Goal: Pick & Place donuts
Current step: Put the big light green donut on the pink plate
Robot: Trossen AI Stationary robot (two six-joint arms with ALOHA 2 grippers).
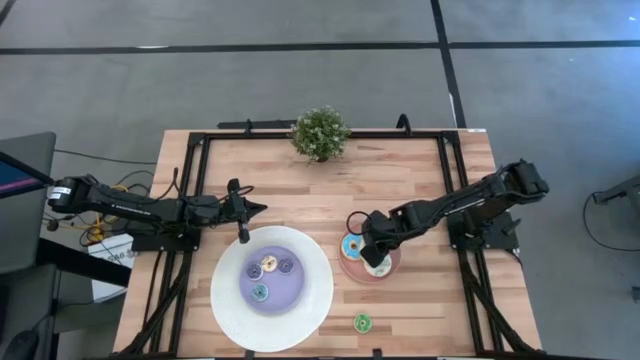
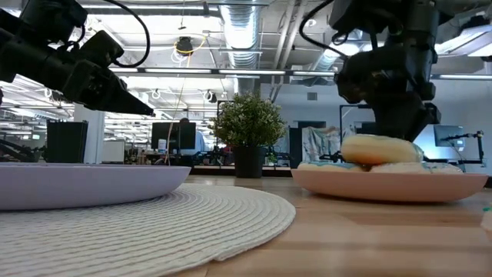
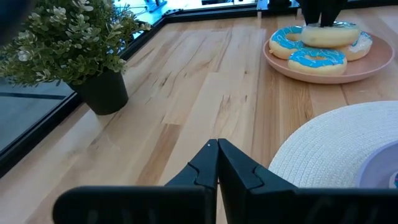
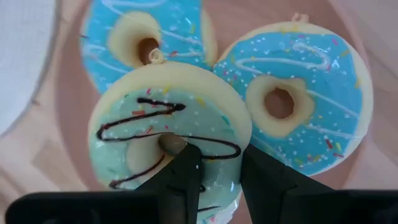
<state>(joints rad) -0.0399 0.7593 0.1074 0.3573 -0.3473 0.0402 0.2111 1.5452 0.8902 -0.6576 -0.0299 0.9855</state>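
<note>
A pink plate (image 1: 347,270) holds two bigger blue-iced donuts (image 4: 298,93), (image 4: 146,37). A third bigger donut with pale turquoise icing and a dark drizzle (image 4: 168,124) lies on top of them. My right gripper (image 4: 217,155) stands over this top donut (image 2: 378,148) and is shut on it. Four tiny donuts (image 1: 268,265) lie in the purple plate (image 1: 272,300) on the round white mat (image 1: 310,310). A tiny green donut (image 1: 362,322) lies on the bare table near the near edge. My left gripper (image 1: 258,209) is shut and hovers at the mat's far-left rim. My right gripper comes from above, pointing down, at the turquoise donut's ring beside its hole (image 4: 214,140). One finger (image 4: 180,168) reaches into the hole and the other (image 4: 267,177) stands outside the rim, with the ring between them. The donut lies level on the two blue donuts.
A small potted plant (image 1: 320,132) stands at the table's far edge, in the middle. Black frame rails (image 1: 200,190) run along the table's left, right and far sides. Bare wood lies between the plant and the two plates.
</note>
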